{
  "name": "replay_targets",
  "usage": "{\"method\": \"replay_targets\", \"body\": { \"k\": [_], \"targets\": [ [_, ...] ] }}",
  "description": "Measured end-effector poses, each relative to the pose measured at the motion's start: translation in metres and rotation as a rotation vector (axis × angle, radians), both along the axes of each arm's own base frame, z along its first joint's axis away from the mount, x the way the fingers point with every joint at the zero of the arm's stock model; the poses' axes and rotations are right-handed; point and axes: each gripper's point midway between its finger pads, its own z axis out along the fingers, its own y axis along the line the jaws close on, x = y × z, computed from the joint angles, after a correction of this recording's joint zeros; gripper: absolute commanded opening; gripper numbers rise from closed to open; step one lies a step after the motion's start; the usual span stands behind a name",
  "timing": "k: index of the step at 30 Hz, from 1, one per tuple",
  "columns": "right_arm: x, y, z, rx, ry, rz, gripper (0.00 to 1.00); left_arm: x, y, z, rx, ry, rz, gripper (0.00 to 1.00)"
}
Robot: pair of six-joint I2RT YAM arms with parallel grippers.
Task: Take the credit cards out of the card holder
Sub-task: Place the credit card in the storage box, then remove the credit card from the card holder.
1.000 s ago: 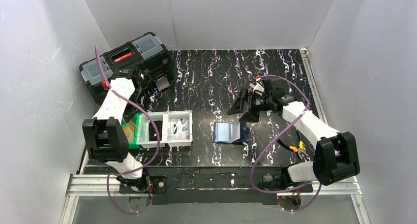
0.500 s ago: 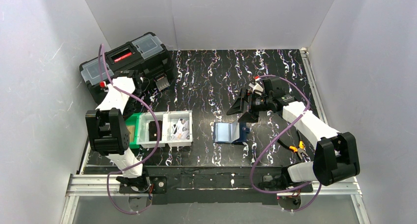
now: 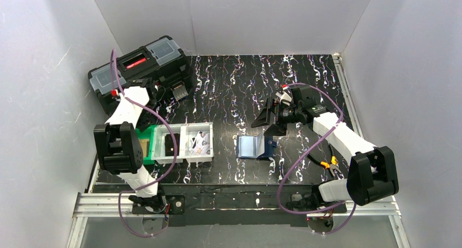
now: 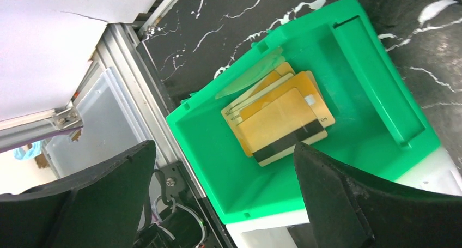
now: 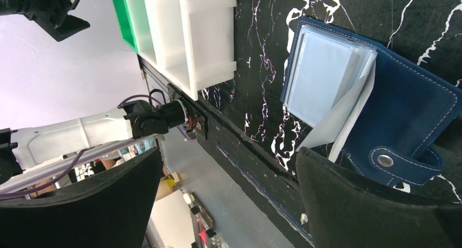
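Note:
Several orange credit cards (image 4: 280, 120) lie stacked in a green bin (image 4: 207, 166), one with its black stripe up. My left gripper (image 4: 224, 150) hangs open above that bin with nothing between its fingers. The navy card holder (image 3: 255, 147) lies spread open on the black table right of the middle, its pale clear pockets (image 5: 327, 73) facing up. Just behind the card holder (image 5: 392, 112), my right gripper (image 3: 268, 122) hovers open and empty, not touching it.
Two white bins (image 3: 185, 143) holding small items stand joined to the green bin (image 3: 147, 133) on its right. A black toolbox (image 3: 141, 68) sits at the back left. Orange-handled pliers (image 3: 329, 165) lie near the right arm's base. An aluminium rail (image 4: 136, 90) runs along the table's left edge.
My left gripper has gone from shut to open and risen away from the green bin. The right arm and the card holder have not moved.

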Motion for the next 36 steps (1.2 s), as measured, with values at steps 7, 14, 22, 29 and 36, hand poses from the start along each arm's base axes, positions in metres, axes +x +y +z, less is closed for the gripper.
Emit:
{"method": "replay_targets", "body": {
  "k": [7, 14, 22, 29, 36],
  "targets": [
    [0.003, -0.003, -0.005, -0.028, -0.01, -0.015, 0.98, 0.009, -0.017, 0.006, -0.135, -0.115, -0.089, 0.98],
    [0.006, -0.008, -0.011, -0.072, -0.014, -0.042, 0.98, 0.031, -0.058, 0.018, -0.378, -0.31, -0.264, 0.98],
    [0.006, -0.008, -0.023, -0.159, -0.03, -0.065, 0.98, 0.059, -0.157, 0.024, -0.764, -0.462, -0.556, 0.98],
    [0.004, -0.001, -0.027, -0.258, -0.06, -0.078, 0.98, 0.06, -0.259, 0.04, -1.037, -0.475, -0.834, 0.98],
    [0.001, 0.016, -0.038, -0.38, -0.08, -0.064, 0.91, 0.049, -0.323, 0.042, -1.215, -0.419, -0.971, 0.98]
  ]
}}
